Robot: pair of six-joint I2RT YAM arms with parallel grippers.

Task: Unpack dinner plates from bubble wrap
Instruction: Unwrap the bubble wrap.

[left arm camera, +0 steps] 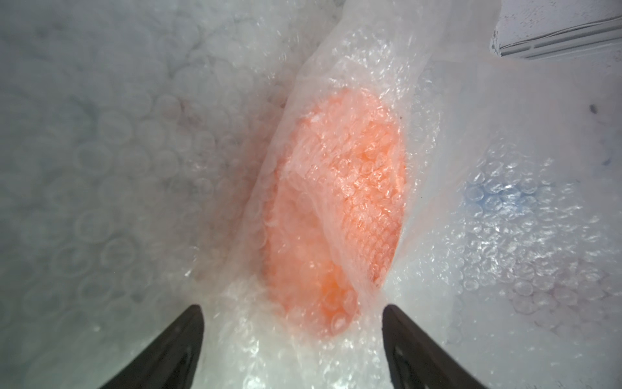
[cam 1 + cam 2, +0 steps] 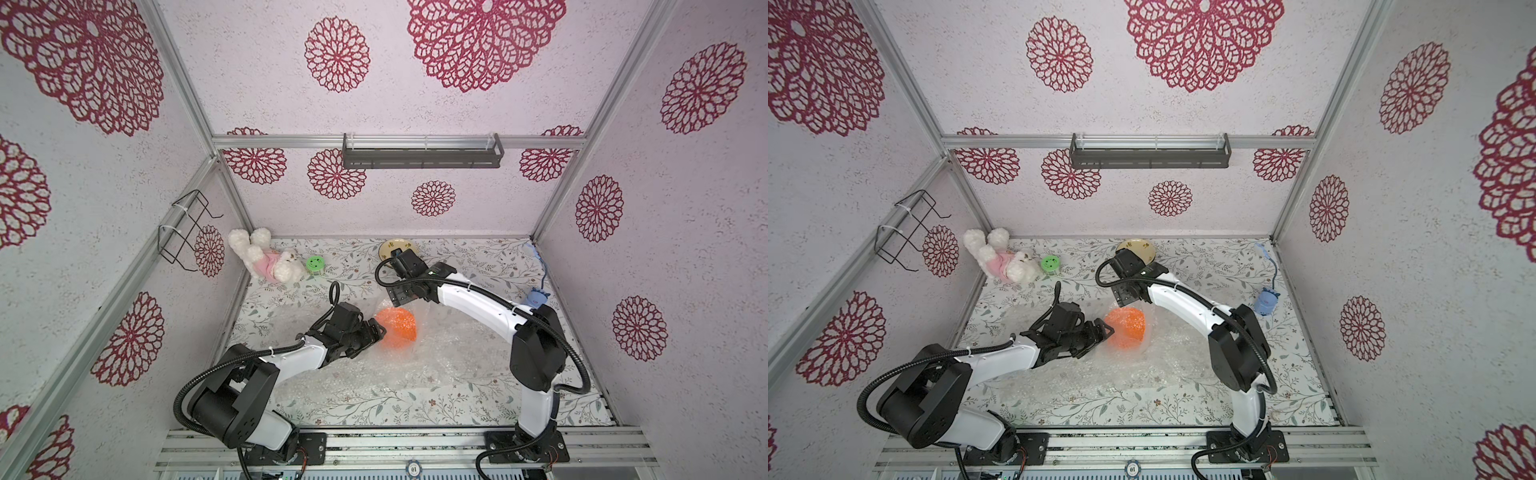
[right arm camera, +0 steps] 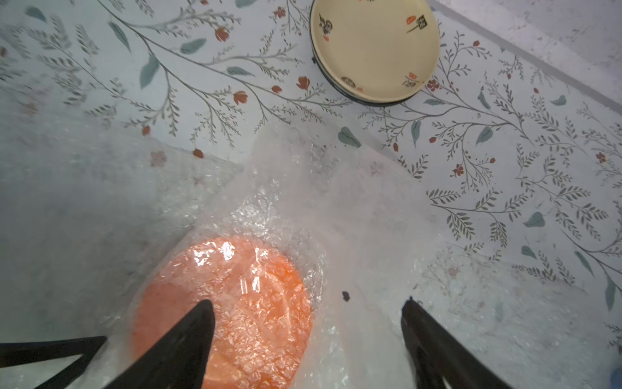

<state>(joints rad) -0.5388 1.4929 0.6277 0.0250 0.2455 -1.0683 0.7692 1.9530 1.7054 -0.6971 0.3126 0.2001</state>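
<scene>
Orange plate [image 2: 395, 330] is lying swathed in bubble wrap [image 2: 436, 359] just ahead of our left jaws; we are holding both pairs wide open. Cream plate [image 3: 375, 50] is sitting bare beyond our right jaws.

Bubble wrap [image 3: 279, 215] clear glossy plastic; cream plate [image 3: 373, 50] smooth, glazed.

- Pale textured wall panels [image 2: 257, 75] are closing the space on three sides, and dark red lace-like flower rosettes [image 2: 337, 54] are decorating them.
- Silver aluminium frame bars [image 2: 291, 141] are running along the corners.
- A long dark grey shelf rail [image 2: 422, 160] is hanging on the back wall.
- A black wire rack [image 2: 183, 228] is hanging on the left wall.
- A white cloth with printed leafy twigs [image 2: 457, 401] is covering the table.
</scene>
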